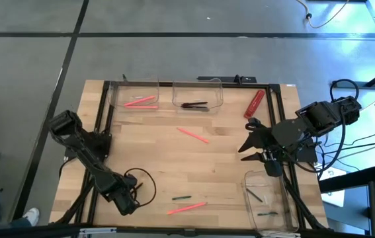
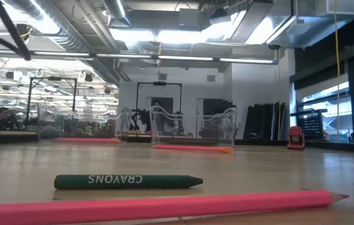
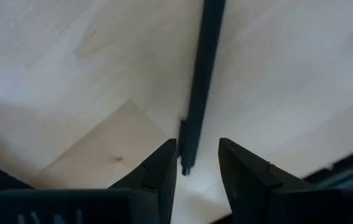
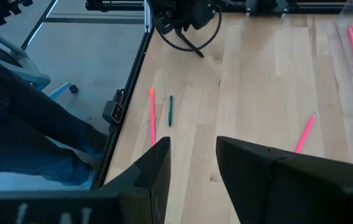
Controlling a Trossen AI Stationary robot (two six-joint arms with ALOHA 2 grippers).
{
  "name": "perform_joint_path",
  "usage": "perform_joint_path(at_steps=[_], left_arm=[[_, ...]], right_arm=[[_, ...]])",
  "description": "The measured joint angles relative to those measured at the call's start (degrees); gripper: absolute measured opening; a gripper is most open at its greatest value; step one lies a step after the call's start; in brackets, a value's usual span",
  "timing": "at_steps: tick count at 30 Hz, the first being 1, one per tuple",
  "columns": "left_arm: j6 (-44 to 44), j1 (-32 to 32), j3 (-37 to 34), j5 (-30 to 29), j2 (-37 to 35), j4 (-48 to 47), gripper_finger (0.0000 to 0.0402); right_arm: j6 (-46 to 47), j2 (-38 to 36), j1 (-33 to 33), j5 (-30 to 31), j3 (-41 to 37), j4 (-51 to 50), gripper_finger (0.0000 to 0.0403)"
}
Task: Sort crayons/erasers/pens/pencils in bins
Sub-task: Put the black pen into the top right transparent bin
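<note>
A slim black pen (image 3: 202,74) lies flat on the wooden table near its near left corner. My left gripper (image 3: 198,152) (image 1: 129,198) points down over it, open, one fingertip on either side of the pen's near end. I cannot tell whether a finger touches it. From above, the gripper hides part of the pen. My right gripper (image 4: 192,149) (image 1: 250,142) hangs open and empty above the table's right side. Three clear bins stand on the table. The far left bin (image 1: 134,94) holds pink pencils, the far middle bin (image 1: 198,94) holds dark pens, and the near right bin (image 1: 270,205) holds dark sticks.
A green crayon (image 1: 182,197) (image 2: 127,181) and a pink pencil (image 1: 187,208) (image 2: 164,206) lie near the front edge. Another pink pencil (image 1: 192,135) lies mid-table. A red stapler (image 1: 254,102) lies at the far right. A person's legs (image 4: 33,124) show beside the table.
</note>
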Motion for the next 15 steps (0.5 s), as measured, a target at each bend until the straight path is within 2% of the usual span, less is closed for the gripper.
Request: perform_joint_path(at_steps=[15], left_arm=[[-0.26,-0.83,0.00,-2.65,1.43,-0.04,0.0111]], right_arm=[[0.00,0.00,0.00,0.00,0.00,0.00,0.0131]])
